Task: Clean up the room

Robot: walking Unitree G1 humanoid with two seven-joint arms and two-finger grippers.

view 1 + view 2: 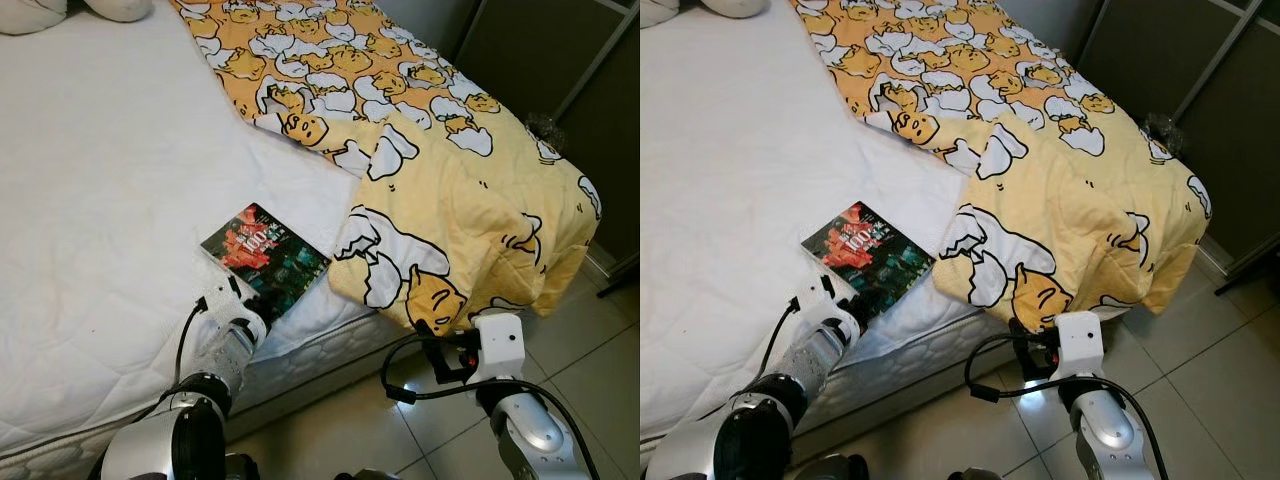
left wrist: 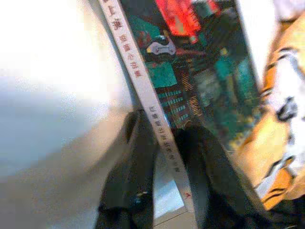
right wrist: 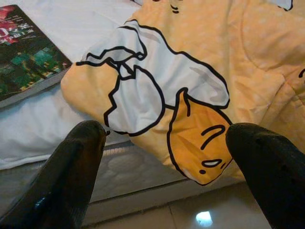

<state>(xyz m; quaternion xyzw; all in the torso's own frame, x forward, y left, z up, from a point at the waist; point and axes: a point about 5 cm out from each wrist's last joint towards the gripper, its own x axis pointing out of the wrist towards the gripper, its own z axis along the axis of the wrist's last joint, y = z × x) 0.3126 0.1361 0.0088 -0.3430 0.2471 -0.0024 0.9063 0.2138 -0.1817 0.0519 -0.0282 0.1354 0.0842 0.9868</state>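
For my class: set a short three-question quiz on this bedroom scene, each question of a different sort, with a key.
1. True or false: the book lies on the floor.
2. The left gripper's fingers stand on either side of the book's: A) spine edge B) open pages C) bookmark
3. Fill in: the right gripper is open, facing the yellow ____.

Key: 1 false, it lies on the bed. 2 A. 3 blanket.

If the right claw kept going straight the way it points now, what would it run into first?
Most likely the yellow blanket: the right claw is open and aimed at the cartoon-printed fold hanging over the mattress edge. Depth is hard to judge, so it may clip the mattress side just below the fold instead.
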